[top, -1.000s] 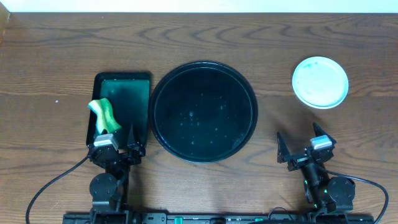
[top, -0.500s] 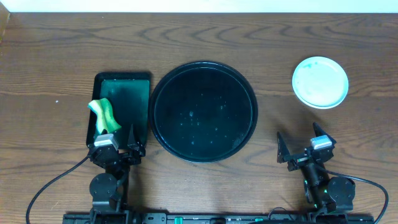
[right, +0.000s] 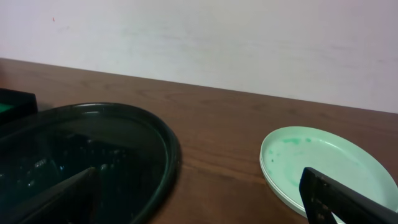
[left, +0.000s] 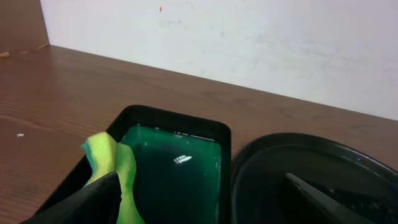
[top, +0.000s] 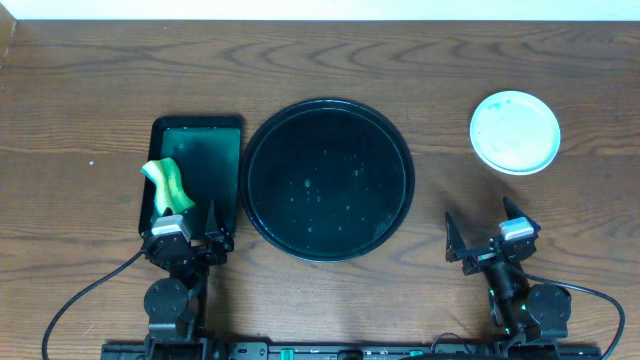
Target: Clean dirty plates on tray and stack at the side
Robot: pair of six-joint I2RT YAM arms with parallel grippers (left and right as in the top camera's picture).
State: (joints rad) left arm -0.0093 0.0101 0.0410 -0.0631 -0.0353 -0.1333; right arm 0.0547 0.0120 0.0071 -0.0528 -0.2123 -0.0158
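The large round black tray (top: 327,178) sits mid-table with only water droplets on it; it also shows in the right wrist view (right: 87,155) and the left wrist view (left: 311,168). The pale-aqua plates (top: 515,131) lie stacked on the table at the far right, off the tray, with faint green smears on the top face (right: 323,165). My left gripper (top: 190,232) is open and empty at the near edge, by the green tray. My right gripper (top: 487,236) is open and empty near the front, below the plates.
A small dark green rectangular tray (top: 197,175) holding green liquid stands left of the black tray. A yellow-green sponge (top: 167,184) leans on its left rim, also in the left wrist view (left: 115,168). A white wall runs behind the table.
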